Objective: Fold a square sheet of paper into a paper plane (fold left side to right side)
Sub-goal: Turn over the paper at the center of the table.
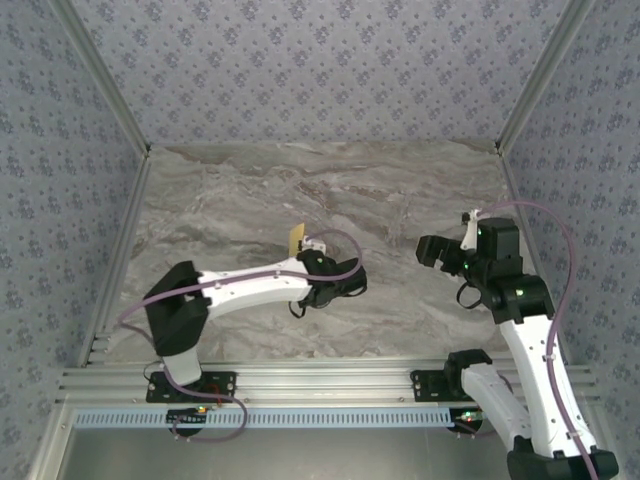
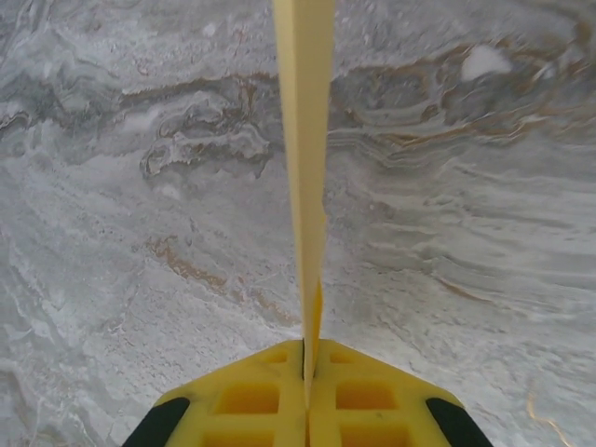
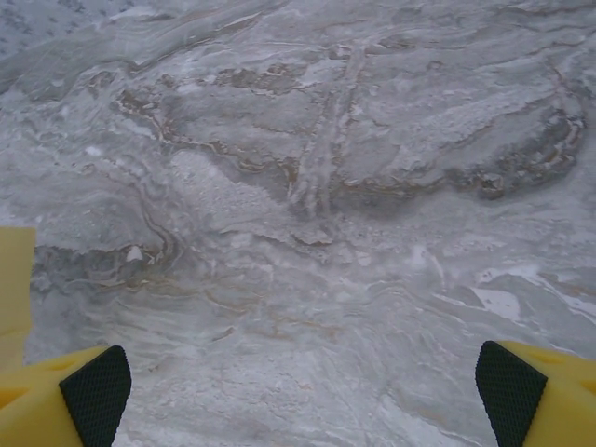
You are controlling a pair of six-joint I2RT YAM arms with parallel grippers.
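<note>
Yellow fingers point(image 2: 247, 396) of the left end effector point(image 2: 305, 363) are clamped on the folded yellow paper point(image 2: 304, 140), which juts edge-on straight ahead of them over the marble bench point(image 2: 112, 233). Well apart to its right, the right end effector point(image 3: 303, 391) hangs wide open, gripping nothing.

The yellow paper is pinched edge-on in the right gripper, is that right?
Not quite. The left gripper is shut on the yellow paper, pinched edge-on, as the left wrist view shows. The right gripper is open.
</note>
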